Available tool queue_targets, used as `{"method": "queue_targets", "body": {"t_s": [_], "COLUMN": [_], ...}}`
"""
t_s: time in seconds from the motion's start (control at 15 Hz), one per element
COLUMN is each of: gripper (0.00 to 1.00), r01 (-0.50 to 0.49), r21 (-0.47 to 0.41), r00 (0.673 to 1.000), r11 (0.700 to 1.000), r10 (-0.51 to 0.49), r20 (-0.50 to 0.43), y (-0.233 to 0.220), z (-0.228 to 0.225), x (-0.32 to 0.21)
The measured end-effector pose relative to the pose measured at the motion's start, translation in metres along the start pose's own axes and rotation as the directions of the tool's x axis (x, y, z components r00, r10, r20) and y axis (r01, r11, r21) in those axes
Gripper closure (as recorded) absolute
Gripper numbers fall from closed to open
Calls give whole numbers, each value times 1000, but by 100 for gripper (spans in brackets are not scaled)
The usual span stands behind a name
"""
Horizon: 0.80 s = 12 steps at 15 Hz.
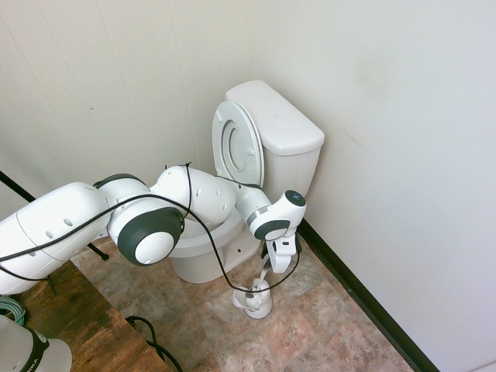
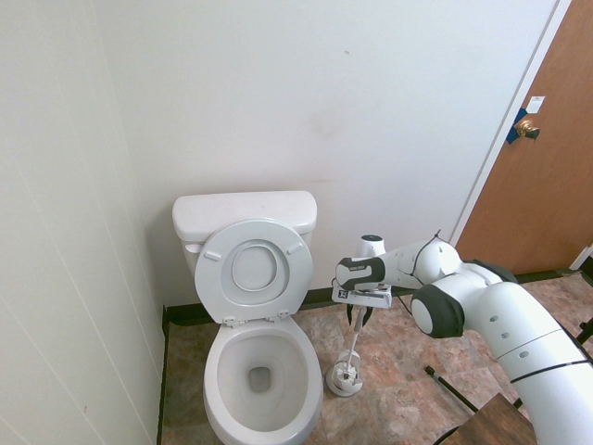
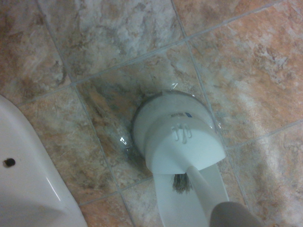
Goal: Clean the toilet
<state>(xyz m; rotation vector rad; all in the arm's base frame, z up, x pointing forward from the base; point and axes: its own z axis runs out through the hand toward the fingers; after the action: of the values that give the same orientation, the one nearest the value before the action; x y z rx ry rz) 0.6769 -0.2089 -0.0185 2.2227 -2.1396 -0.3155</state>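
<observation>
Gripper [image 2: 358,313] points almost straight down over the top of the brush handle [image 2: 355,341]; whether its fingers already pinch the handle or only stand around it cannot be told from either outside view.

Biggest thing in the room is the toilet [image 2: 259,371], set against the back wall near the room's corner, its boxy tank [image 2: 244,214] touching that wall. It is white ceramic with an oval bowl; both seat and lid [image 2: 255,271] are tipped upright against the tank, so the bowl stands uncovered with a little water at the bottom.

White and thick, the arm [image 2: 500,320] reaches in over the tiled floor [image 2: 398,389] beside the bowl, its forearm about level and the wrist bent down.

Just beside the bowl's foot, on the floor, stands the small round white brush holder [image 2: 345,378]. In it sits the toilet brush, its slim handle rising slightly tilted toward the gripper. From the wrist view the holder's cap [image 3: 182,144] covers most of the brush, with a tuft of dark bristles [image 3: 180,182] showing beneath it.
</observation>
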Motion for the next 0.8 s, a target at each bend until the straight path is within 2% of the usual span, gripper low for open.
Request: {"method": "queue_targets", "body": {"t_s": [0.4,0.53,0.8], "gripper": [100,100,100], "r01": [32,114,284], "r21": [4,13,11], "r00": [999,994,958], "r11": [999,993,959], "r10": [-32,-114,-284], "r20": [1,-6,-30], "y": [-2,-3,8], "z": [-3,-11,-37], "x": [-3,-9,-40]}}
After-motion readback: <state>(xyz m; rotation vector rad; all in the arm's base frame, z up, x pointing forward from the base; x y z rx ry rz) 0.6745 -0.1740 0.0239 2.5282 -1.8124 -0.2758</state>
